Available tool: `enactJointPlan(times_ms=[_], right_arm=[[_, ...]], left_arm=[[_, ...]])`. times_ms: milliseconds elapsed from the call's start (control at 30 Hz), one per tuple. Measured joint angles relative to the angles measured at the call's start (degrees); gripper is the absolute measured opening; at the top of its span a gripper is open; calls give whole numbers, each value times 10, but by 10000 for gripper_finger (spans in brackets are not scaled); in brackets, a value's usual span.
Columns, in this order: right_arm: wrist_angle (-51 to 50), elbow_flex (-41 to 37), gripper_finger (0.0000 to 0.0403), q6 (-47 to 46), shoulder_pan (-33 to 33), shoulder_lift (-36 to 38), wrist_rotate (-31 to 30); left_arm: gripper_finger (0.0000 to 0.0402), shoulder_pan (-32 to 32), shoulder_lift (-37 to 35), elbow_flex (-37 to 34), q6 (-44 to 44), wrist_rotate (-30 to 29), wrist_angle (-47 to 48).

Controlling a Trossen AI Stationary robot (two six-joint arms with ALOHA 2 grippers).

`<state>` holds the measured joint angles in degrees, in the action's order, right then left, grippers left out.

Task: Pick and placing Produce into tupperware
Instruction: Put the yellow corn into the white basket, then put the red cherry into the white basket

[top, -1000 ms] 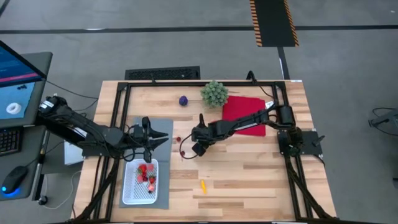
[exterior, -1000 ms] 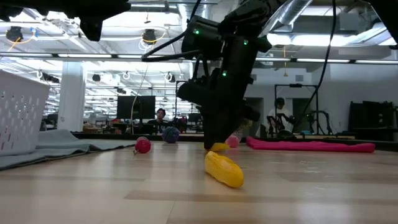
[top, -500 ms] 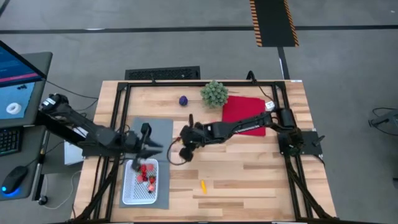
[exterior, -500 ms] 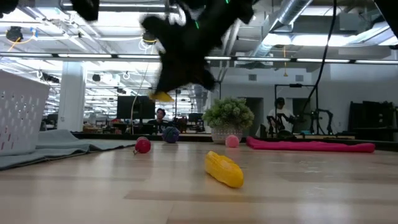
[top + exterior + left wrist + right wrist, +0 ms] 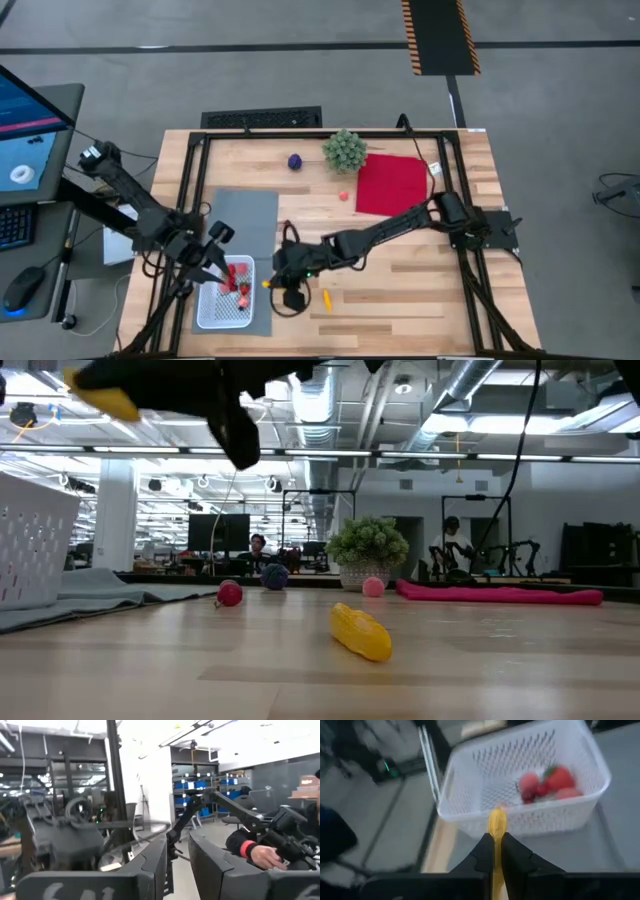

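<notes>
The tupperware (image 5: pixel 225 293), a white mesh-walled container, sits on a grey mat and holds several red pieces of produce (image 5: pixel 547 784). My right gripper (image 5: pixel 275 284) hangs just right of it, shut on a small yellow piece (image 5: pixel 496 824), and shows high up in the low view (image 5: pixel 130 395). My left gripper (image 5: pixel 214 262) hovers over the container's far left corner, open and empty (image 5: pixel 177 855). A yellow corn (image 5: pixel 326 298) lies on the bare wood. A pink piece (image 5: pixel 343 196) and a purple ball (image 5: pixel 294 161) lie farther back. My right gripper pinches the yellow piece (image 5: pixel 496 840) between its two fingertips, and the piece's free end (image 5: pixel 496 817) sticks out past them toward the container. The piece is lifted well clear of the table (image 5: pixel 105 400).
A green bushy plant (image 5: pixel 345 150) and a red cloth (image 5: pixel 392 183) sit at the far side. A red ball (image 5: pixel 230 594) rests on the wood near the mat (image 5: pixel 250 210). A black frame runs round the table. People show in the room beyond.
My right gripper has risen from the table's middle and swung toward the near left, carrying the yellow piece up beside the container. My left gripper has drawn back toward the near edge, from the mat's far part to over the container.
</notes>
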<state>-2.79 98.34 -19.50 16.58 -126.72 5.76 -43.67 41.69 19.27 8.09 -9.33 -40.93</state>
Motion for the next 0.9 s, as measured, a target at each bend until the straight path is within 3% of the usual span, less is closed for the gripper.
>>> enactJointPlan(times_ms=[200,567,700,900], right_arm=[[-6,124,47,33,-1,-81,18],[-100,347,55,74,-21,-222,32],[-94,367,100,71,-28,-236,30],[-77,367,215,61,-37,-238,17]], left_arm=[[73,-18,0,0,1,-32,-2],[73,-21,1,0,-17,-33,8],[73,-21,4,0,-17,-34,10],[73,-21,4,0,-17,-34,10]])
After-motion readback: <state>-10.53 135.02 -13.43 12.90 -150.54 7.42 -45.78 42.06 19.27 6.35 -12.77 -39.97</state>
